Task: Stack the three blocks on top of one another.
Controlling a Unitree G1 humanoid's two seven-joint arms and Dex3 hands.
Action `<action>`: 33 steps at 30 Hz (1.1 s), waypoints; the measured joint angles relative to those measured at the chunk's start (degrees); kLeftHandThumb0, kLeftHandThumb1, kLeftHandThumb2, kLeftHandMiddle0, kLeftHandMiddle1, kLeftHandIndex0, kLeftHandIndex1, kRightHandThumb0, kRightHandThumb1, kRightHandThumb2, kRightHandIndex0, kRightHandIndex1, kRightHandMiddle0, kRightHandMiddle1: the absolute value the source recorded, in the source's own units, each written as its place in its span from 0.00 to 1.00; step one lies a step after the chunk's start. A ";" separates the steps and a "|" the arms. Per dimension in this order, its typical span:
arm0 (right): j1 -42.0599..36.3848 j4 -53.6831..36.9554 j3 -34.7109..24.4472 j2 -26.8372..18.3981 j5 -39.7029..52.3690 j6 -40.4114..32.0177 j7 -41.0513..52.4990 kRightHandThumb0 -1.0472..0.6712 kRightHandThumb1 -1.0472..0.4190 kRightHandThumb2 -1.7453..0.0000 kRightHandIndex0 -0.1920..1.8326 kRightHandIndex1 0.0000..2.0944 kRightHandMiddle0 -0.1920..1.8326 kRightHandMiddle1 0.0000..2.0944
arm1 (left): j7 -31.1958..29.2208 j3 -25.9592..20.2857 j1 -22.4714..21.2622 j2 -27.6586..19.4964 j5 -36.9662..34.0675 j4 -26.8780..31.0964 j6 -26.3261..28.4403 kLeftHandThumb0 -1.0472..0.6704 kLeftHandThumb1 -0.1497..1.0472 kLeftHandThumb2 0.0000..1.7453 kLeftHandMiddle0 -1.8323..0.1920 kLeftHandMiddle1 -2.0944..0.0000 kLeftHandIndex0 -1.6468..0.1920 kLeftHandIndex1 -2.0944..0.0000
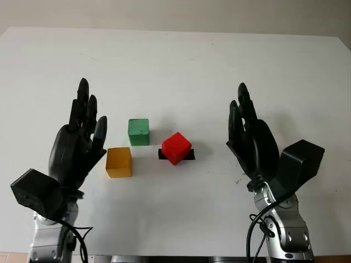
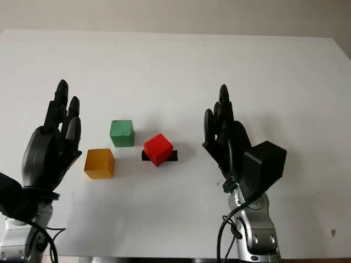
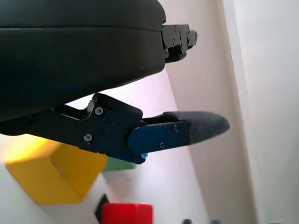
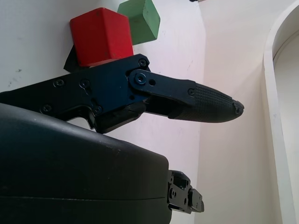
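- The three blocks are sitting apart on the surface, none stacked yet: the red block [image 1: 176,147] is lying between the two robot hands, turned corner-on and sitting on a small black mark [image 1: 189,155].
- The green block [image 1: 139,132] is sitting just beside the red one, toward the left robot hand and a little farther out; the yellow block [image 1: 119,162] is sitting nearest the left robot hand, just beside its fingers.
- The left robot hand [image 1: 77,143] is hovering open next to the yellow block, gripping nothing, fingers pointing away from the robot.
- The right robot hand [image 1: 251,137] is hovering open well apart from the red block, also gripping nothing.
- The white surface [image 1: 181,71] is carrying all three blocks.
- Judging the risks: the red block is sitting skewed, so a straight pinch is likely landing on its corners and twisting it out of the fingers.
- The green and red blocks are sitting close together, so fingers closing on one may be nudging the other aside.
- An off-centre placement would be leaving the stack leaning, and the third block would be toppling it.
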State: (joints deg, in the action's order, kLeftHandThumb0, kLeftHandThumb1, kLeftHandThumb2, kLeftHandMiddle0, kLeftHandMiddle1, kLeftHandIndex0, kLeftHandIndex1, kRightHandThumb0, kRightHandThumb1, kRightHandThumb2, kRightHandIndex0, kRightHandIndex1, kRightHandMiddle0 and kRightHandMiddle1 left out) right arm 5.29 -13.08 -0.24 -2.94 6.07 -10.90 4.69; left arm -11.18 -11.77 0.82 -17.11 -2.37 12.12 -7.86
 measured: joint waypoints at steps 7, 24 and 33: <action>-0.18 -0.87 0.21 0.11 -0.91 0.09 -0.19 0.17 0.00 0.61 0.00 0.00 0.00 0.00 | -5.17 -4.53 2.34 -11.24 5.91 9.16 3.44 0.17 0.96 0.04 0.82 0.98 0.72 0.97; -0.44 -1.17 -0.12 0.20 -0.16 0.39 -0.08 0.17 0.00 0.62 0.00 0.00 0.00 0.00 | -12.74 -9.94 6.68 -26.71 26.10 15.75 0.61 0.07 0.95 0.03 0.84 0.97 0.72 0.97; -0.84 -1.25 -0.21 0.73 0.23 0.79 -0.50 0.18 0.00 0.63 0.00 0.00 0.00 0.00 | -5.80 -4.76 8.39 -23.11 38.69 17.01 -1.54 0.06 0.96 0.03 0.82 0.97 0.67 0.95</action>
State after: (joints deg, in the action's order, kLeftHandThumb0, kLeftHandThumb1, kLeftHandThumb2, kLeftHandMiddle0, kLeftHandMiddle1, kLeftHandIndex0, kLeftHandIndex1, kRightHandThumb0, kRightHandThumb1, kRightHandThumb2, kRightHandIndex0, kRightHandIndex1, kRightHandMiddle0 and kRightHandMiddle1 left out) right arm 4.46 -14.33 -0.45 -2.21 6.29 -10.11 4.19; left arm -16.98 -16.53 9.21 -40.22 36.32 29.13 -9.41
